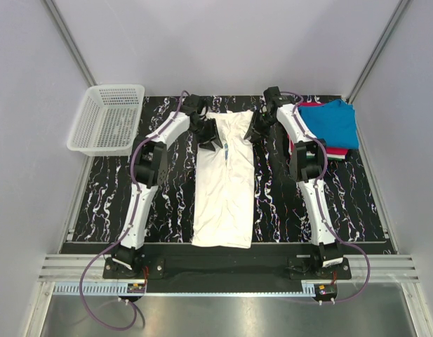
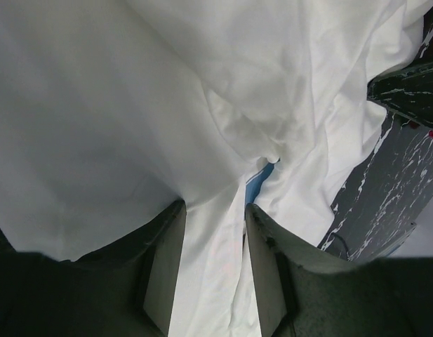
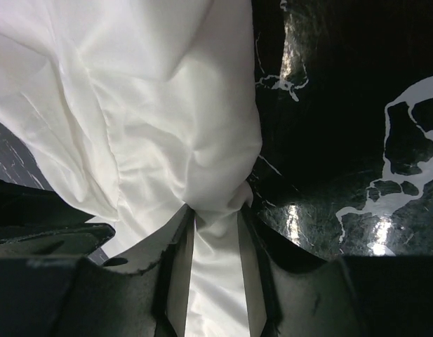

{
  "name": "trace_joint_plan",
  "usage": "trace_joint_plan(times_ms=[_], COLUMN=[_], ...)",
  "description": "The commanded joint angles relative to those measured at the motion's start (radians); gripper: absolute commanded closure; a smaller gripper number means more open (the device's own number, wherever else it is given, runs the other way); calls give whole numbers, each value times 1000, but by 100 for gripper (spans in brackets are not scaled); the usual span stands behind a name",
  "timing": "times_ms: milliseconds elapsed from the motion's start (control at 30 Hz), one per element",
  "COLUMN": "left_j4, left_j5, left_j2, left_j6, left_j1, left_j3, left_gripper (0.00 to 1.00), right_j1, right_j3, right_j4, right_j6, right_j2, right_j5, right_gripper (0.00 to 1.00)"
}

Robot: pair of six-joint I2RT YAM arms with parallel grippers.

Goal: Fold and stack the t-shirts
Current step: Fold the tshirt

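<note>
**Both pincers part open on the far part of the white tee**

The black table with white marble veining (image 1: 111, 203) carries everything. Down its middle lies the large white cloth t-shirt (image 1: 223, 189), folded lengthwise into a long narrow strip that runs from the near edge to the far side. At the far right corner sits a plain blue t-shirt (image 1: 332, 123), folded on top of a red-pink t-shirt (image 1: 335, 152) whose edge shows beneath it. A white plastic mesh basket (image 1: 107, 119) stands at the far left corner, well apart from the white t-shirt.

The left gripper (image 2: 212, 210) reaches the middle of the strip's width, short of its far edge. Its two fingers (image 2: 163, 260) stand a narrow gap apart over the white cloth, and a small blue mark (image 2: 262, 179) shows just beyond the tips.

The right gripper (image 3: 216, 214) is at the strip's far right corner. Its jaws are likewise part open, with the white t-shirt rumpled between the tips, just above the table.
</note>
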Motion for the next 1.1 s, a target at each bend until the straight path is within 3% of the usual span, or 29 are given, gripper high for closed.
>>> trace_joint_plan(times_ms=[0, 600, 1067], left_j4=[16, 47, 85], left_j5=[14, 8, 72], left_j2=[8, 97, 85], left_j6=[23, -10, -20], left_j1=[-10, 28, 59], left_j3=[-17, 78, 98], left_gripper=[54, 53, 52], right_j1=[9, -32, -30], right_j3=[26, 152, 166], right_j4=[-3, 36, 121], right_j6=[-31, -20, -16], right_j2=[29, 115, 43], right_j5=[81, 95, 34], right_gripper=[61, 55, 50])
